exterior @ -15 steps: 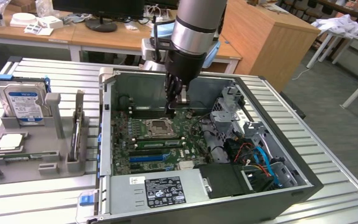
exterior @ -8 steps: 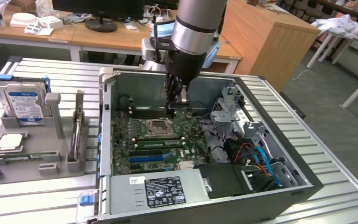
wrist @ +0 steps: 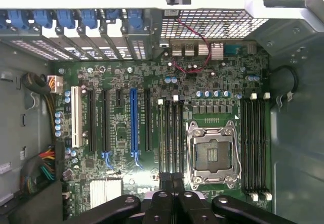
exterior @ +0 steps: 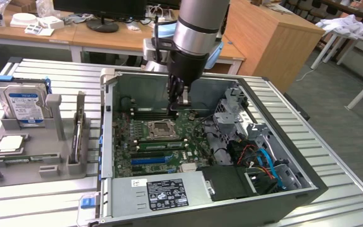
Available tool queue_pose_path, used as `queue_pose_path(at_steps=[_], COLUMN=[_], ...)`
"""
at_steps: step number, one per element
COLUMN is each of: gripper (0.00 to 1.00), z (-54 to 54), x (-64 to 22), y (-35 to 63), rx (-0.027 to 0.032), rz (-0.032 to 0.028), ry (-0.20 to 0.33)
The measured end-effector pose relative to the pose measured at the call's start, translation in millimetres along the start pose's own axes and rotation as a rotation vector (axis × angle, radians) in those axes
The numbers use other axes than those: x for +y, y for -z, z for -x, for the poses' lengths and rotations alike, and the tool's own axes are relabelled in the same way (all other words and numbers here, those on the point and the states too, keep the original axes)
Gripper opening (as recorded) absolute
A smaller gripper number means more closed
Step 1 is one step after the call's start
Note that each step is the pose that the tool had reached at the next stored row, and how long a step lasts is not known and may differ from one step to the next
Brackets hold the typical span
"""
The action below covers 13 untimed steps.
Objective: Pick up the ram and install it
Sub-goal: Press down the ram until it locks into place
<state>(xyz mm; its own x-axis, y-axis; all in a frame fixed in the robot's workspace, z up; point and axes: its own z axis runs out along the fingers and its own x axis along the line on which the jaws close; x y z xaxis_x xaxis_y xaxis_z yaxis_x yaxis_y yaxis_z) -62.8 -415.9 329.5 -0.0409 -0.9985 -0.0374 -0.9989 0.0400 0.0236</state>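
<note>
My gripper (exterior: pixel 181 105) reaches down into the open computer case (exterior: pixel 109 142), above the right end of the memory slots in front of the processor socket (exterior: pixel 162 127). In the wrist view its two dark fingertips (wrist: pixel 164 177) meet at the end of one bank of long black memory slots (wrist: pixel 171 133), so the gripper (wrist: pixel 171 176) is shut. I cannot make out anything held between them. A narrow green stick that looks like the ram (exterior: pixel 24 160) lies flat in the grey holder (exterior: pixel 55 165) at the exterior view's left, well away from the gripper.
The holder also carries an upright blue-labelled hard drive (exterior: pixel 22 105) and a square chip (exterior: pixel 11 143). A second bank of memory slots (wrist: pixel 254 148) flanks the socket (wrist: pixel 212 153). Cables (exterior: pixel 260 161) and a drive cage (exterior: pixel 232 111) crowd the case's right side.
</note>
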Motion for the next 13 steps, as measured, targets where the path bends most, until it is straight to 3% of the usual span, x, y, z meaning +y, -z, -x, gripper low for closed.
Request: queue_pose_path(at_steps=[13], gripper=[0.11], z=[-0.2], x=[3.2], y=[-0.4], rx=[-0.0034], rz=[-0.0055], ry=[-0.147])
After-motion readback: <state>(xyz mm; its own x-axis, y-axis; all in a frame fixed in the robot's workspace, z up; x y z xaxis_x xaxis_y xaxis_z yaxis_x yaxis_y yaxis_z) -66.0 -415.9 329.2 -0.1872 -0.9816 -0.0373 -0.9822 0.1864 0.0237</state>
